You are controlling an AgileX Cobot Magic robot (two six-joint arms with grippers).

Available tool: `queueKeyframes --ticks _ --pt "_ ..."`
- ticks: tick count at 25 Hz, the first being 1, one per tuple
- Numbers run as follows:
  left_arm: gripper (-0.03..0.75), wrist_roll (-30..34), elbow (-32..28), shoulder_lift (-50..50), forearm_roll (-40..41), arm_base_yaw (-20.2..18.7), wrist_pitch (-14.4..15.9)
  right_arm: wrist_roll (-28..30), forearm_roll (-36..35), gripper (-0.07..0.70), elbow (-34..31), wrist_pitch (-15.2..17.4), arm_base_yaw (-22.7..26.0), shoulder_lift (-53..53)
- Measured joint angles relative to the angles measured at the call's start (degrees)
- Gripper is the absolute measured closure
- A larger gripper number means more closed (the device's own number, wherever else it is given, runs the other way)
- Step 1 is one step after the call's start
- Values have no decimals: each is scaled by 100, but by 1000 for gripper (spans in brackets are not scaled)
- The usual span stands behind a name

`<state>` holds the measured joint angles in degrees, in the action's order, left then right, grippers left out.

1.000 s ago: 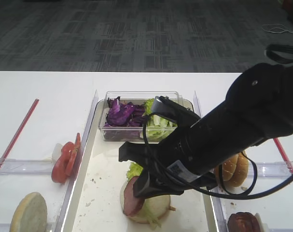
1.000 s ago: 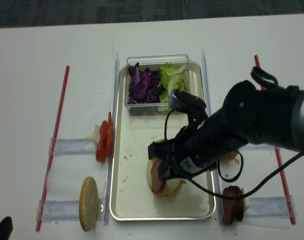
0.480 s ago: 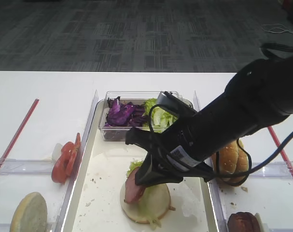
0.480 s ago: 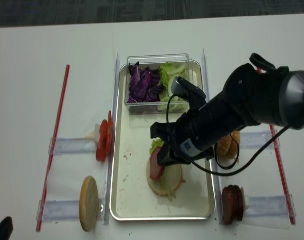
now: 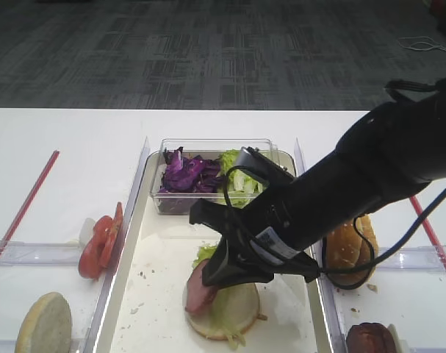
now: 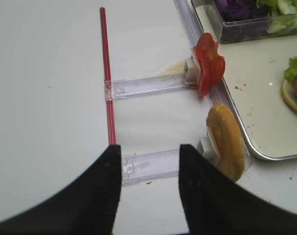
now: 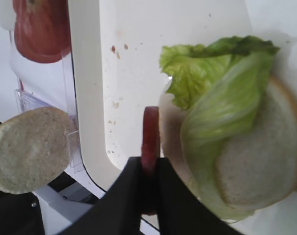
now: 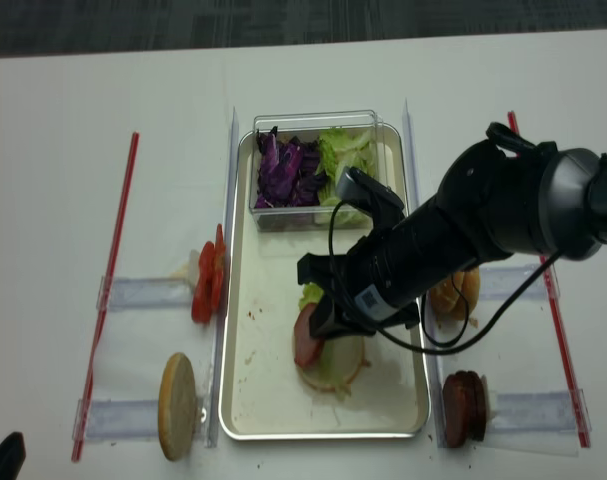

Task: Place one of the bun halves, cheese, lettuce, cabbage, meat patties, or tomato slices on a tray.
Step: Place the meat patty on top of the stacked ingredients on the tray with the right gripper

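My right gripper (image 7: 148, 164) is shut on a reddish-brown meat patty (image 7: 150, 132), held on edge. The patty (image 5: 200, 288) hangs just over the left edge of a flat bun half (image 5: 237, 312) that lies on the tray (image 5: 160, 294) with a lettuce leaf (image 7: 221, 98) on top. In the realsense view the patty (image 8: 306, 335) touches or nearly touches the bun half (image 8: 343, 365). My left gripper (image 6: 149, 152) stands open and empty over the white table left of the tray (image 6: 265, 107).
A clear box (image 5: 208, 184) with purple cabbage (image 8: 288, 165) and lettuce (image 8: 348, 150) sits at the tray's far end. Tomato slices (image 5: 101, 239) and a bun half (image 5: 42, 323) stand in holders on the left. A sesame bun (image 5: 347, 246) and another patty (image 8: 463, 408) are on the right.
The right arm has shifted a little toward the far side of the tray with the patty still gripped, uncovering more of the bun half. The left gripper has not moved.
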<state>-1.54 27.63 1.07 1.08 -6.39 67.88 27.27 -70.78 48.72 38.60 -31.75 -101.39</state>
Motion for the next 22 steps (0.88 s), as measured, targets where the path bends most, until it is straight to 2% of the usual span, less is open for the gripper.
queueKeyframes --ticks 22 --pt "445 0 0 0 0 0 0 18 87 525 0 -142 68 -56"
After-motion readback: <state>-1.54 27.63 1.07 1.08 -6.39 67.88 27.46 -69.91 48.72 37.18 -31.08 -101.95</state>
